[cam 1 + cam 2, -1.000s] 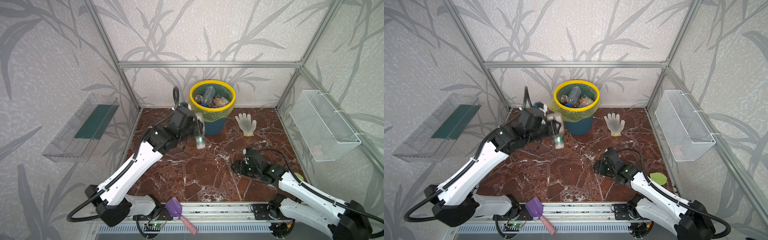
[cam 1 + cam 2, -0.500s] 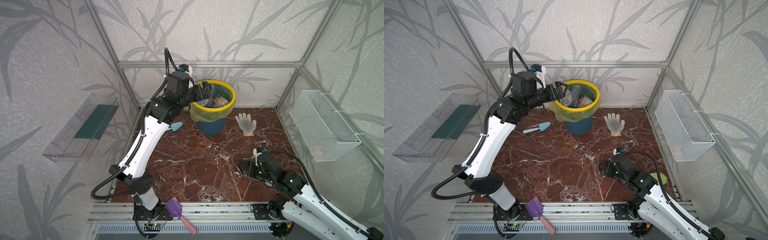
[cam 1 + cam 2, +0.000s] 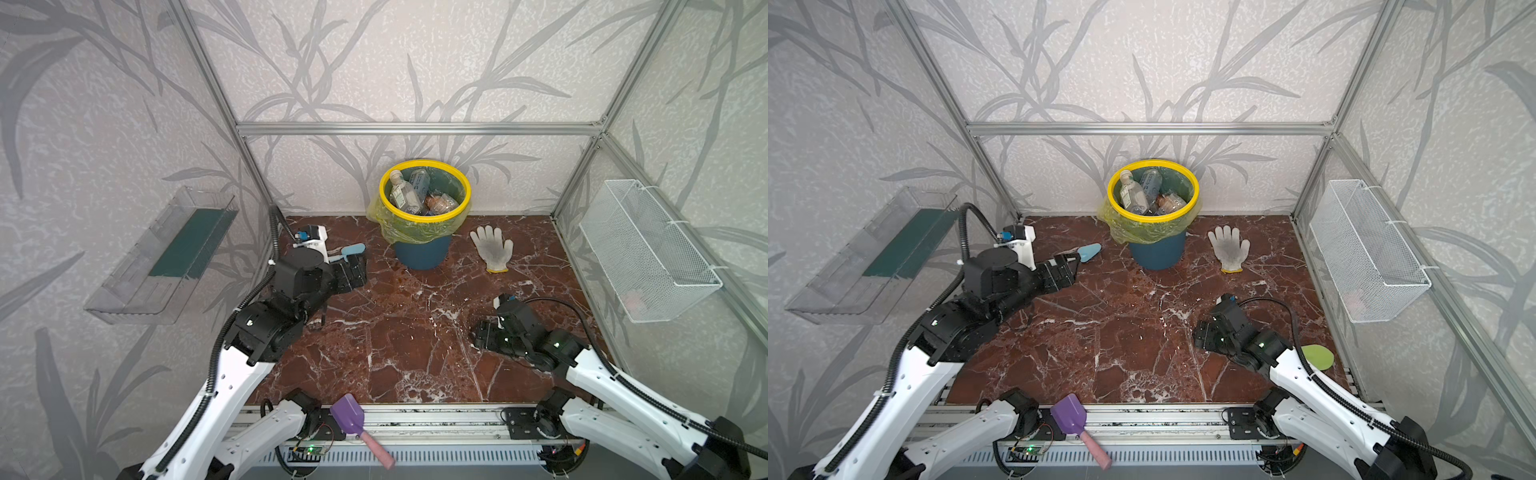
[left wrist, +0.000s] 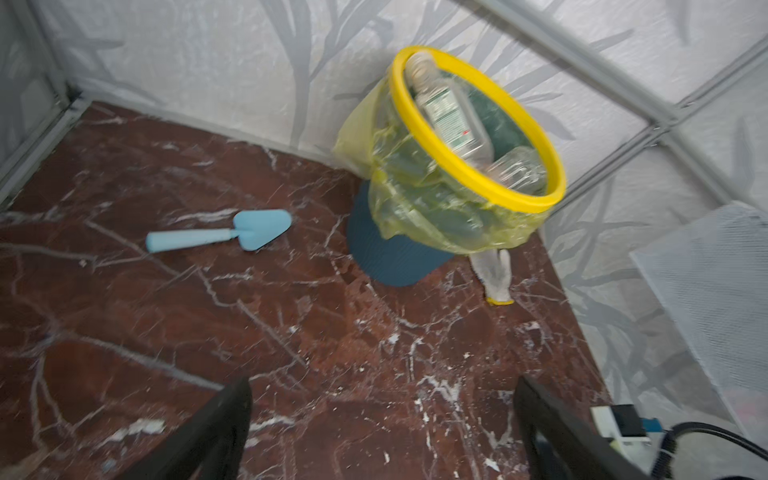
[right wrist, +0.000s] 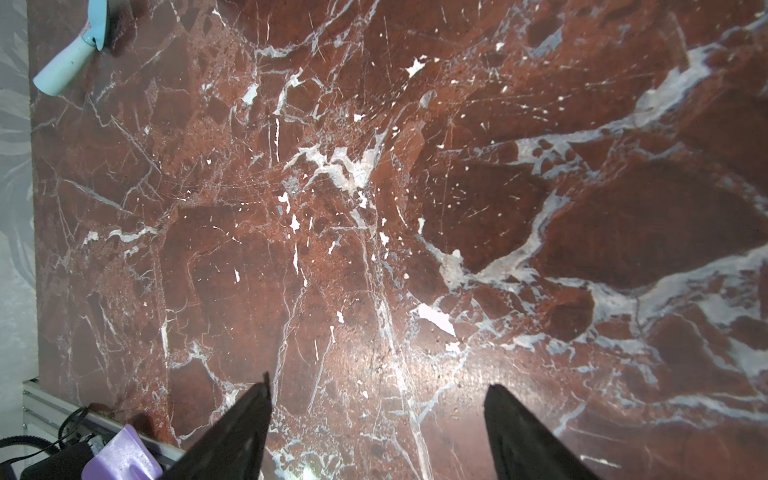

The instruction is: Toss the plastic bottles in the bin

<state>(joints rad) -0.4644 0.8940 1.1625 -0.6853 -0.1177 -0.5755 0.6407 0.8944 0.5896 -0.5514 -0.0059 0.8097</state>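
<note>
Bottles (image 3: 405,195) lie in the bin (image 3: 419,253), one o'clock from the nearer left gripper (image 3: 358,272) — it and the right gripper (image 5: 378,384) gape empty.

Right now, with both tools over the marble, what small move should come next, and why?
Probably draw the left tool back toward its base and stop. It and the right tool are open and empty, the bottles lie in the bin, and none shows on the table.

Glossy marble-look floor (image 3: 395,332); clear plastic bottles (image 3: 401,195); knitted cloth glove (image 3: 492,249).
</note>
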